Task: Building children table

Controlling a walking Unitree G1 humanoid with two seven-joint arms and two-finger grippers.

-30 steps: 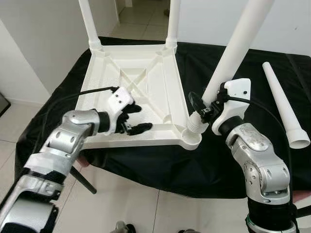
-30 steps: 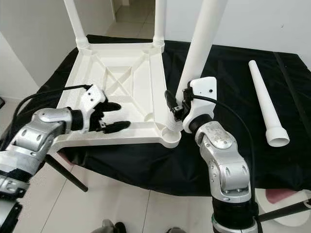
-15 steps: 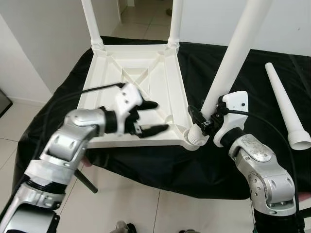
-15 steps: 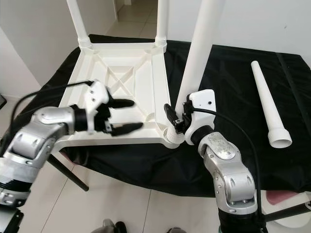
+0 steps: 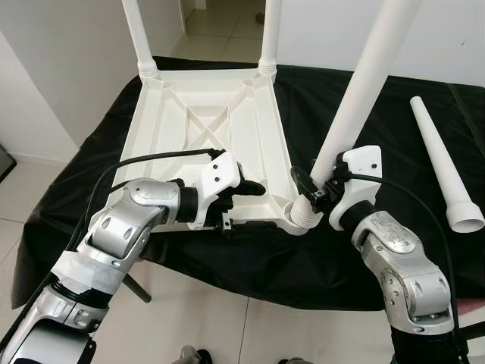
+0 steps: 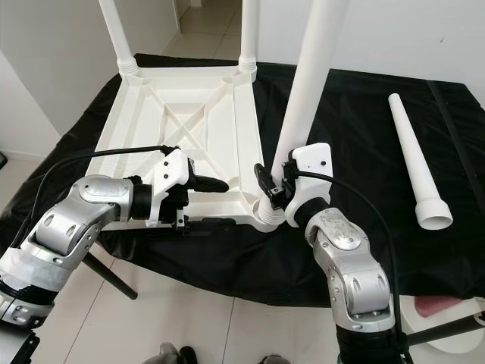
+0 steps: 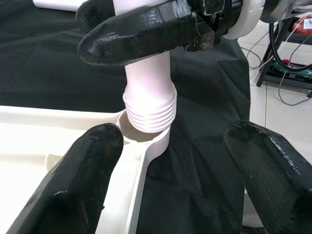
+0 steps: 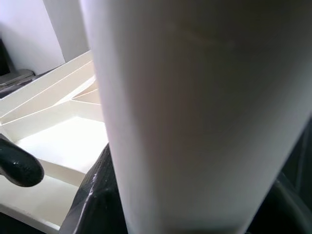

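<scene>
A white children's table lies upside down on a black cloth. Two legs stand in its far corners. A third white leg stands tilted in the near right corner socket; its ribbed collar sits at the socket. My right gripper is shut on this leg just above the collar. My left gripper is open, one finger above and one below the table's near rim, close to that corner. A fourth leg lies loose at the right.
The black-clothed work table ends just in front of the white table, with tiled floor below. A dark slanted support leg sticks out under the left edge. White walls stand left and behind, with a doorway at the back.
My left gripper moved right along the near rim toward the corner socket, so its fingers now straddle the rim. The right gripper stays shut on the leg.
</scene>
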